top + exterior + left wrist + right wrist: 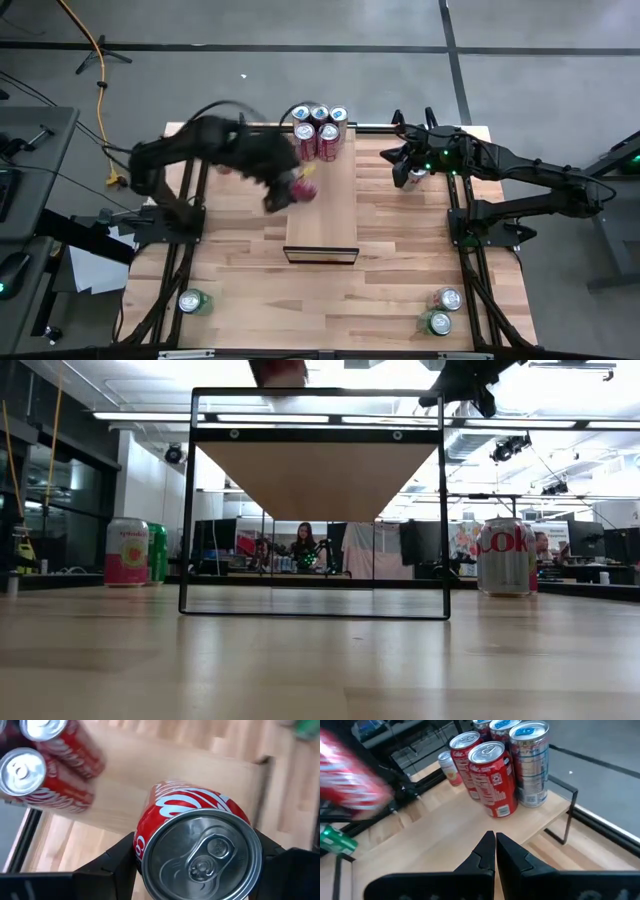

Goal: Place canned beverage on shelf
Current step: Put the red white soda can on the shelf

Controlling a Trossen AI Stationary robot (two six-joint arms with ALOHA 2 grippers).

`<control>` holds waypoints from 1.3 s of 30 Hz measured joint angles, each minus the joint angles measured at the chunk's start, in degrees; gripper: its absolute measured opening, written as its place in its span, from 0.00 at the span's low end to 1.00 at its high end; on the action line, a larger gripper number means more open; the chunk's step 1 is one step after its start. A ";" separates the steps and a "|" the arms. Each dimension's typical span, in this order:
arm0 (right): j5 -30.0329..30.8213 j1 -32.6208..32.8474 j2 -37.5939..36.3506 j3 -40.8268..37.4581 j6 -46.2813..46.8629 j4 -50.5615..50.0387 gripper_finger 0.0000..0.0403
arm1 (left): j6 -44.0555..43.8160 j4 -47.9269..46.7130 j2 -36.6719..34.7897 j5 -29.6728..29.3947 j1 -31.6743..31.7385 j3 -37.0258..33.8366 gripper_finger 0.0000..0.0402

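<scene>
The shelf point(322, 215) is a long pale panel on a thin dark frame point(315, 510), running from the table's middle toward its far edge. Several cans point(318, 128) stand upright on its far end point(492, 775). My left gripper point(298, 190) hangs above the shelf's left side, shut on a red canned beverage point(200, 835), which also shows blurred in the right wrist view point(350, 775). My right gripper point(495, 845) is shut on nothing and waits right of the shelf's far end point(405, 165). My left gripper pinches the red can between its two fingers point(120, 857), one on each side of the wall near the top rim point(145, 845). The fingers slant down from the table's left. The can is tilted, its lid toward the wrist, lifted clear above the shelf.
A green can point(195, 301) stands near the table's front left corner, and a silver can point(447, 298) and a green can point(436, 322) at the front right. A small can point(417, 176) sits below my right gripper. The shelf's near half lies bare.
</scene>
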 joint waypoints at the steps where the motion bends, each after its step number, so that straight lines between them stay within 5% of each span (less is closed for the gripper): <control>1: -0.35 0.00 0.00 0.00 0.56 0.00 0.00 | 0.12 -0.11 1.33 1.26 2.10 0.26 0.50; 6: -1.17 0.00 0.01 0.00 4.76 0.00 0.00 | 1.57 -1.16 7.19 7.76 9.27 0.33 0.50; 19: -1.54 0.00 0.01 0.00 13.13 0.41 0.00 | 18.07 -0.76 14.08 8.37 12.91 0.11 0.56; 39: -3.22 0.00 0.01 0.00 8.50 3.03 0.00 | 15.09 1.37 13.76 8.65 13.03 0.50 0.70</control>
